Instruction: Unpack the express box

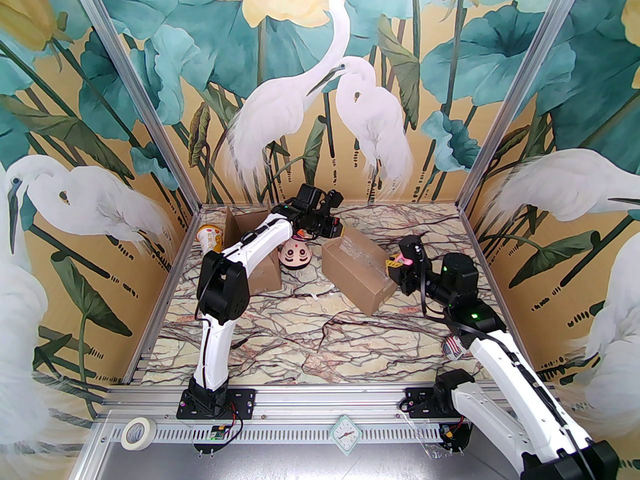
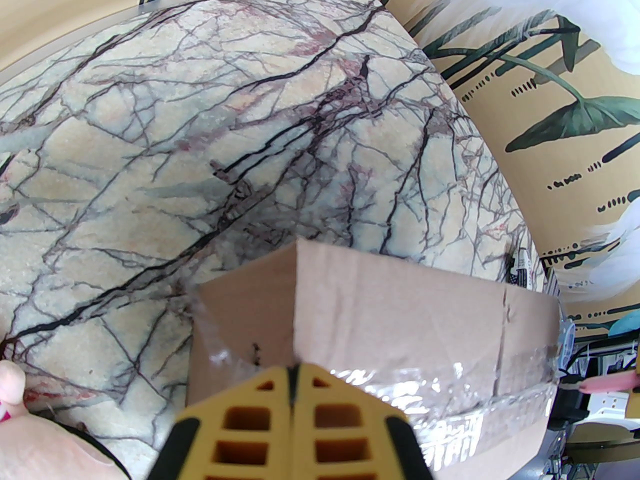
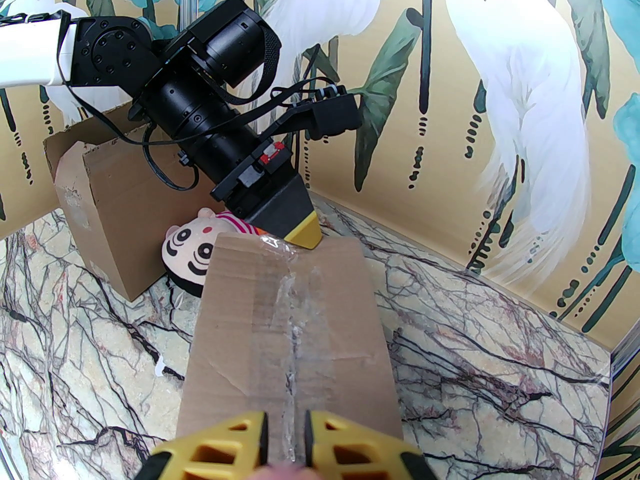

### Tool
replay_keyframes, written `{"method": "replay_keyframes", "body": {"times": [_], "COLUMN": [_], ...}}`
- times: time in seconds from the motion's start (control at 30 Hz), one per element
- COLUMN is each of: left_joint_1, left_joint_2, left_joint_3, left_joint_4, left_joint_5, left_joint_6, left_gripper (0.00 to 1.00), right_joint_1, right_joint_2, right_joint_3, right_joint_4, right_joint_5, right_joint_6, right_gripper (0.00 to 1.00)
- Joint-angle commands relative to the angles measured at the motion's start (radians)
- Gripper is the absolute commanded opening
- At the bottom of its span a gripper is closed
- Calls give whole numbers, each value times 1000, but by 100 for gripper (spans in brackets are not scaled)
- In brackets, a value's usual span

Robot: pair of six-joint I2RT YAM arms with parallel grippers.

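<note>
**A:** Nearest us is the right gripper (image 3: 285,420). Its jaws are narrow and nip what looks like a pink tool (image 1: 406,262) at the near end of the express box (image 1: 352,268). The box lies taped shut in the middle of the table (image 1: 300,348).

**B:** And the far end?

**A:** There the left gripper (image 2: 292,370) has its jaws pressed together on nothing, tips apparently touching the box's far top edge.

**B:** What is the hazard?

**A:** That single point of bracing is thin. A hard pull along the tape seam (image 3: 292,318) could swing the box toward the doll just to its left. The tool could also slip off the seam or bite too deep.

**B:** How do the views differ?

**A:** The right wrist view lays the seam out lengthwise, with the open carton (image 3: 115,218) behind. The left wrist view confirms the shut tips. The top view adds a cup (image 1: 210,236) at the far left.
</note>
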Motion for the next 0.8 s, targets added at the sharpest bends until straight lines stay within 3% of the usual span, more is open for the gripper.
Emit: {"method": "replay_keyframes", "body": {"times": [0.0,0.43,0.63,0.77], "left_joint_1": [44,44,36,12], "left_joint_2": [-2,-9,-24,-60], "left_joint_3": [-33,-45,-54,-56], "left_joint_4": [-37,-39,-27,-53], "left_joint_5": [-175,-173,-118,-137], "left_joint_6": [0,11,21,9], "left_gripper": [0,0,0,0], "right_joint_1": [0,-31,-60,-79], "right_joint_2": [-27,-94,-105,-71], "right_joint_3": [-38,-72,-74,-67], "right_joint_4": [-147,-200,-116,-63], "right_joint_5": [25,82,80,126], "right_joint_6": [10,12,73,152], "right_gripper": [0,0,0,0]}}
